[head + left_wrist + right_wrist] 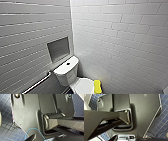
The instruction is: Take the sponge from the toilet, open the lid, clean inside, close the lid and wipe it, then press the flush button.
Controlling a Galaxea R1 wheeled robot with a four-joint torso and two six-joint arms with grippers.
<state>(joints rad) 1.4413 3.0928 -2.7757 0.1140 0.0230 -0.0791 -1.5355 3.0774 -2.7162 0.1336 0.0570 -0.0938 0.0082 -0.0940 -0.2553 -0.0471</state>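
Observation:
The white toilet (65, 71) stands in the corner at the lower middle of the head view. On its tank top is a dark round flush button (68, 63). The oval lid (83, 86) is down, partly cut off by the picture's lower edge. The bright yellow sponge (97, 86) lies on the lid's right side. Both my grippers stand wide open, away from the sponge.
White tiled walls meet in a corner behind the toilet. A metal grab bar (37, 83) and a recessed niche (58, 48) are on the left wall. Dark blue floor tiles (6, 130) show beneath both wrists, with a thin blue cable (31, 129) nearby.

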